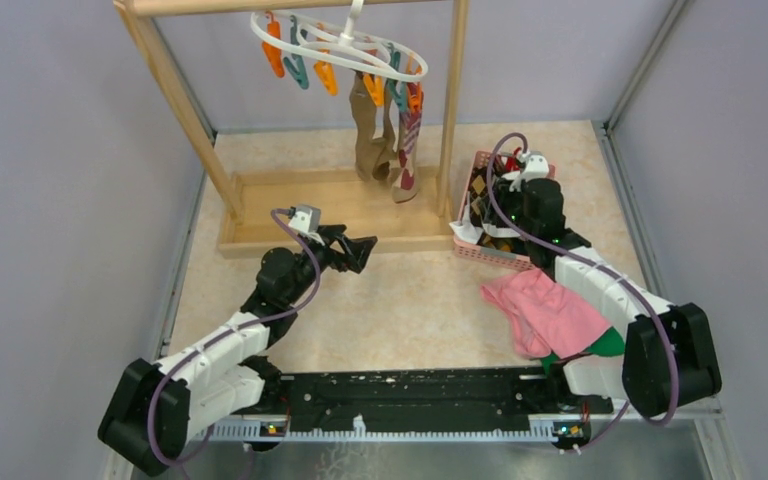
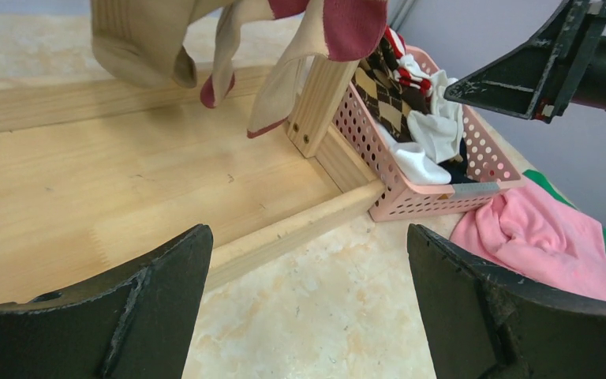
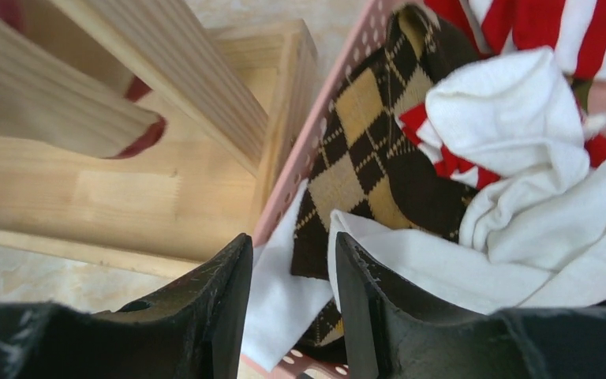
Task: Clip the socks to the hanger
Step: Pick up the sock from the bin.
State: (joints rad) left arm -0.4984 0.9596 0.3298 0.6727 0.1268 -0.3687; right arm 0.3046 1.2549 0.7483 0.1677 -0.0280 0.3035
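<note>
Tan and cream-and-red socks [image 1: 367, 140] hang clipped on the hanger [image 1: 345, 45]; more wait in the basket [image 1: 490, 255]. Left jaws are spread wide near the rack [image 1: 290, 225], right jaws half spread above the basket, pinching nothing visible.

socks [image 3: 363, 158] in basket [image 2: 442, 204], basket right of rack [image 1: 290, 205]

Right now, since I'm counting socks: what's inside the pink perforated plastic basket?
A brown argyle sock, white socks and a red-and-white striped one; anything beneath them is covered.
</note>
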